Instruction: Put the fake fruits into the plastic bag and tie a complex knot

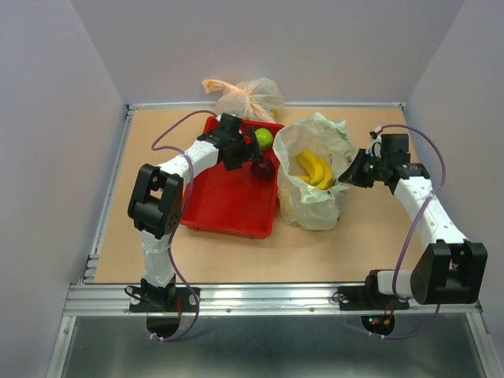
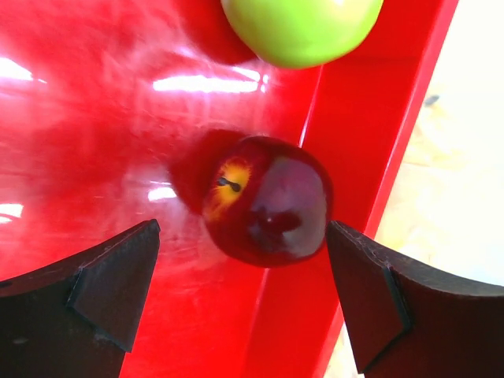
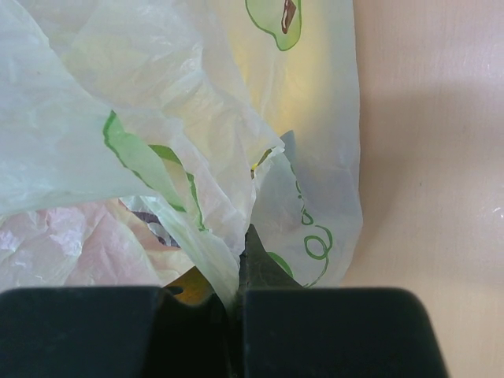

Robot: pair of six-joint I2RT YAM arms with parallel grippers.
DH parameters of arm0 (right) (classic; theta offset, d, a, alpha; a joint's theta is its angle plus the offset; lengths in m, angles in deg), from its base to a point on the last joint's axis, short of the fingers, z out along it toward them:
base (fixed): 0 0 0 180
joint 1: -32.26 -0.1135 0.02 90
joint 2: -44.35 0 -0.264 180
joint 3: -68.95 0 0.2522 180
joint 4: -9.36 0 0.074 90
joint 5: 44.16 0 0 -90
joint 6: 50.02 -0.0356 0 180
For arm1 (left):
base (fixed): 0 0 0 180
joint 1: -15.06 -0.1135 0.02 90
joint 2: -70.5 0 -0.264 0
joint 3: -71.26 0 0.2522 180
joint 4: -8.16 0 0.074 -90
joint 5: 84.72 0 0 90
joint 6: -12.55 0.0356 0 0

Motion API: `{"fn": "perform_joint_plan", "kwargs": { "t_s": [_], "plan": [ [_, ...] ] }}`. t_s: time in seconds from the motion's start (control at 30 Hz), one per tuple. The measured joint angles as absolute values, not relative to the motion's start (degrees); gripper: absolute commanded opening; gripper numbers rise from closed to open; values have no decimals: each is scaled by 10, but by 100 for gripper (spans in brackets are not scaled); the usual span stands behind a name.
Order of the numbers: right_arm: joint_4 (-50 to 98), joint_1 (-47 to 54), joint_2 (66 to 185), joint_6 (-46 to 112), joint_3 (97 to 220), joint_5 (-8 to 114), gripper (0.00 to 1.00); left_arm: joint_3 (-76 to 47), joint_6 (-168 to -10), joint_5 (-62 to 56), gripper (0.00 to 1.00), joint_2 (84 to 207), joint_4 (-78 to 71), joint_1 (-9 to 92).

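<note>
By tray wall (image 2: 350, 150), dark red apple (image 2: 268, 201) btwn L fingers (image 2: 94, 291).

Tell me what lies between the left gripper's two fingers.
The dark red plastic apple, resting on the red plastic tray beside its wall; the left wrist view shows it.

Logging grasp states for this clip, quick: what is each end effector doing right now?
Left end effector: open, straddling the dark red apple.
Right end effector: shut on the rim of the plastic bag.
</note>
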State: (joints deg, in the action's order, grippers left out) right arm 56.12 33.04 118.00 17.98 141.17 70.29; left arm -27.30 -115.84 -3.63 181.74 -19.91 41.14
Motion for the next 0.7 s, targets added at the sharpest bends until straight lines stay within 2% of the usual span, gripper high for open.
{"fn": "perform_joint_plan", "kwargs": {
  "t_s": [0.4,0.5,0.53,0.6,0.67,0.7],
  "plan": [
    [561,330,1180,180,1412,702,0,-297,-1195,-71,99,1885,-182,434],
    [561,330,1180,182,1412,702,0,-304,-1195,-80,89,1906,-173,439],
    [561,330,1180,182,1412,702,0,-304,-1195,-86,77,1909,-167,440],
    [561,330,1180,182,1412,702,0,-304,-1189,-86,63,1909,-163,440],
    [561,330,1180,182,1412,703,0,-304,-1180,-88,54,1909,-161,439],
    [561,330,1180,182,1412,703,0,-304,-1180,-90,54,1909,-160,437]
  ]
}}
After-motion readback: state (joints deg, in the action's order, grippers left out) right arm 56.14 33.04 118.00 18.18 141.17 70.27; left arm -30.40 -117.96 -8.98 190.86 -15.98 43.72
